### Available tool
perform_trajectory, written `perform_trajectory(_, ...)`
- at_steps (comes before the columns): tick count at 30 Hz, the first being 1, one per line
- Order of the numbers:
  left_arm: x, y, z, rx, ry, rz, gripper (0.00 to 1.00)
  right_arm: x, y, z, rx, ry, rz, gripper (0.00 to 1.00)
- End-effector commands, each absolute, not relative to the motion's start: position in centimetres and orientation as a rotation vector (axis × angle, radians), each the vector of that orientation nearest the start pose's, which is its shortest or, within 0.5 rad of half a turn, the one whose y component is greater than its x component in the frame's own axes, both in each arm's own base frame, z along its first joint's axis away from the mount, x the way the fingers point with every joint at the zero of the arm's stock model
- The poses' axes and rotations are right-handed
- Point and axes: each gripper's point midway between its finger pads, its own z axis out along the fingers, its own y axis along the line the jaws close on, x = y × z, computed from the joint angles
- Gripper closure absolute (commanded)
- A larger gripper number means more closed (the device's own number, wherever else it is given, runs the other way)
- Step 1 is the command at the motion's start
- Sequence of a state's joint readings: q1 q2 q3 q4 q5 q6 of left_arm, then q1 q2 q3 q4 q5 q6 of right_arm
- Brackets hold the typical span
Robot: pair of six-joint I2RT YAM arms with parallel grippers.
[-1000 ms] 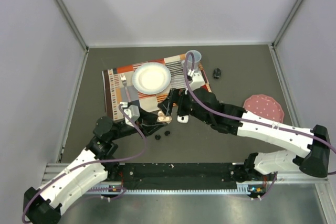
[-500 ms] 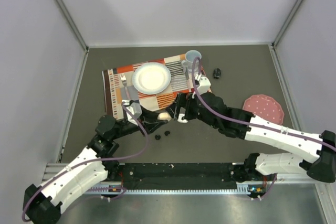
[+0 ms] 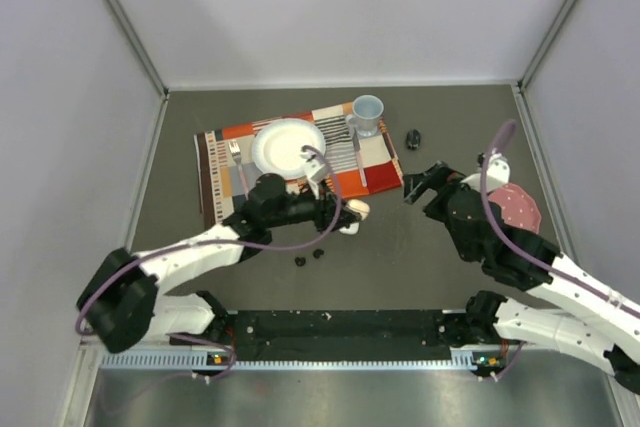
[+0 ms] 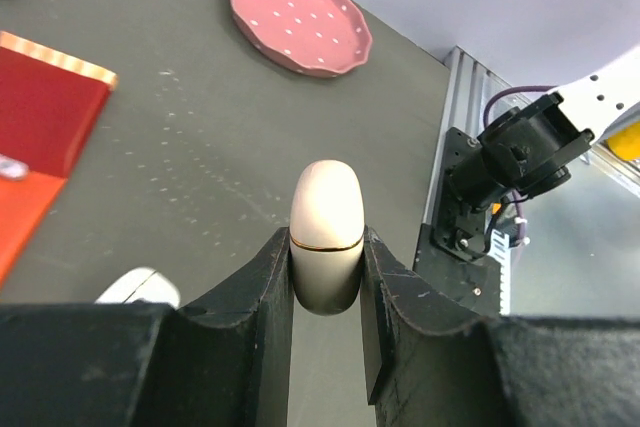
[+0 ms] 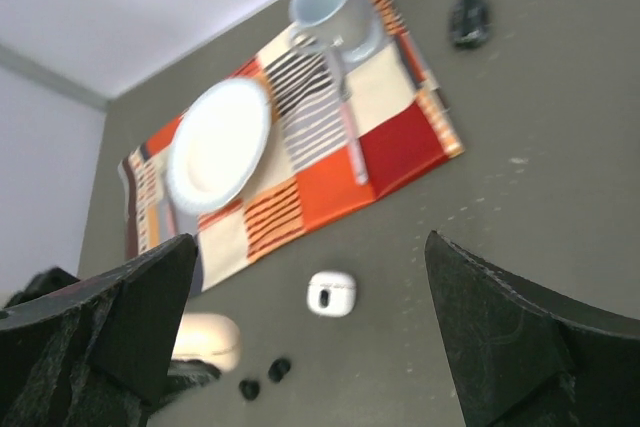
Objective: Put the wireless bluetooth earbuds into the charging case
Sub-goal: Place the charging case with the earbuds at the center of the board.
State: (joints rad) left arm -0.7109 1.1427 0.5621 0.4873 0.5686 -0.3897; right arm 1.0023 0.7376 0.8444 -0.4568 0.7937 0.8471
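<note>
You are working on a dark grey tabletop (image 3: 440, 277) walled in by pale panels.

From the top camera, the biggest change in the last second is that the two arms have parted. They were meeting over the cream charging case (image 3: 357, 209) near the table's middle. Now the right gripper (image 3: 415, 187) has pulled back to the right, near the pink plate (image 3: 515, 209). The left gripper (image 3: 345, 210) has reached further out and carried the case with it, just off the checked placemat (image 3: 300, 172). A small white case (image 3: 346, 228) lies just beside it. The two black earbuds (image 3: 309, 258) lie loose on the table, nearer the bases, with nothing holding them. On the mat are a white plate (image 3: 287, 145), a fork (image 3: 237, 162) and a blue mug (image 3: 367, 112), and a small black object (image 3: 413, 137) sits beyond the mat.

Your left wrist camera settles the grip. The left gripper (image 4: 327, 267) is pressed onto the cream charging case (image 4: 326, 207), one finger on each flank. The case looks closed along its gold seam. The pink plate (image 4: 298, 17) lies well beyond.

From the right wrist camera, the right gripper (image 5: 315, 337) is spread wide and holds nothing. Below it you see the small white case (image 5: 332, 293), the cream charging case (image 5: 205, 339) and the two black earbuds (image 5: 264, 378).

I read the shared work on the cream case as finished. No white earbuds are in sight, and I cannot tell whether they are inside a case. The black pair is likely your next target.
</note>
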Motion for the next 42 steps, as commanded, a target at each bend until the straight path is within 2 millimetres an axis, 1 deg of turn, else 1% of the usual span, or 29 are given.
perform_trajectory(1,21.1,-37.3,22.7,0.736,1.639,-1.398,1.00,23.1,11.7,26.2,0.527,1.805,0.419,0.03)
perform_trajectory(2,21.2,-38.2,22.2,0.705,1.673,-1.437,1.00,22.9,11.1,26.1,0.533,1.811,0.412,0.03)
perform_trajectory(3,21.7,-39.3,22.6,0.685,1.664,-1.457,1.00,22.8,10.8,26.0,0.543,1.812,0.411,0.02)
perform_trajectory(4,21.8,-40.7,21.0,0.685,1.687,-1.484,1.00,22.8,10.2,25.9,0.555,1.809,0.402,0.02)
perform_trajectory(5,21.8,-41.6,20.7,0.658,1.704,-1.527,1.00,22.6,9.8,26.1,0.562,1.798,0.411,0.02)
perform_trajectory(6,22.1,-42.5,21.1,0.645,1.694,-1.556,1.00,22.6,9.5,26.3,0.570,1.787,0.408,0.02)
perform_trajectory(7,22.4,-43.6,19.3,0.635,1.730,-1.580,1.00,22.4,9.3,26.3,0.572,1.781,0.407,0.02)
perform_trajectory(8,22.5,-44.3,19.0,0.594,1.757,-1.624,1.00,22.3,9.0,26.3,0.572,1.778,0.405,0.02)
perform_trajectory(9,23.1,-45.3,17.5,0.569,1.801,-1.640,1.00,22.2,8.7,26.7,0.581,1.761,0.413,0.02)
perform_trajectory(11,23.4,-46.4,16.4,0.515,1.864,-1.686,1.00,22.0,8.5,26.7,0.584,1.753,0.414,0.02)
perform_trajectory(12,23.8,-47.1,15.3,0.494,1.895,-1.693,1.00,21.9,8.2,26.8,0.591,1.743,0.419,0.02)
perform_trajectory(13,24.0,-47.3,15.0,0.476,1.905,-1.699,1.00,21.9,8.2,26.8,0.590,1.743,0.418,0.03)
perform_trajectory(16,24.8,-47.6,13.1,0.413,1.974,-1.660,0.99,21.9,8.2,26.8,0.591,1.744,0.421,0.02)
perform_trajectory(17,24.8,-47.4,11.5,0.396,2.053,-1.622,0.98,21.8,8.3,26.7,0.588,1.748,0.423,0.03)
perform_trajectory(19,25.2,-47.2,10.1,0.375,2.102,-1.563,0.99,21.9,8.4,26.3,0.591,1.757,0.420,0.02)
perform_trajectory(20,25.0,-46.8,9.0,0.363,2.151,-1.521,0.98,21.9,8.5,26.2,0.591,1.761,0.422,0.02)
perform_trajectory(22,25.1,-46.1,7.9,0.350,2.198,-1.450,0.94,22.0,8.7,26.0,0.590,1.771,0.418,0.02)
perform_trajectory(24,25.0,-45.4,6.9,0.338,2.241,-1.393,0.93,22.1,8.9,25.8,0.589,1.779,0.417,0.02)
perform_trajectory(25,25.1,-45.2,6.5,0.345,2.251,-1.368,0.93,22.1,9.0,25.6,0.590,1.785,0.416,0.03)
perform_trajectory(26,25.2,-45.2,6.2,0.348,2.266,-1.351,0.89,22.2,9.0,25.6,0.590,1.785,0.416,0.02)
perform_trajectory(27,25.1,-45.0,5.7,0.350,2.292,-1.334,0.88,22.2,9.1,25.6,0.591,1.788,0.414,0.02)
perform_trajectory(29,24.9,-45.0,5.0,0.354,2.311,-1.336,0.89,22.2,9.2,25.5,0.589,1.791,0.415,0.02)
perform_trajectory(31,24.9,-45.1,4.8,0.345,2.323,-1.338,0.85,22.3,9.2,25.5,0.591,1.792,0.415,0.02)
perform_trajectory(33,24.9,-45.0,4.7,0.339,2.331,-1.335,0.78,22.3,9.3,25.3,0.589,1.797,0.414,0.02)
perform_trajectory(36,25.1,-44.7,4.7,0.341,2.337,-1.301,0.72,22.3,9.2,25.1,0.591,1.798,0.404,0.02)
perform_trajectory(37,25.1,-44.5,4.5,0.346,2.348,-1.274,0.68,22.3,9.1,25.1,0.593,1.795,0.398,0.02)
perform_trajectory(39,25.3,-44.3,5.0,0.354,2.341,-1.255,0.65,22.4,8.9,25.0,0.591,1.794,0.376,0.02)
perform_trajectory(40,25.5,-44.1,4.8,0.357,2.341,-1.227,0.62,22.5,8.8,25.0,0.590,1.792,0.367,0.02)
perform_trajectory(42,25.6,-43.7,5.2,0.370,2.336,-1.196,0.53,22.7,8.8,24.9,0.583,1.795,0.343,0.02)
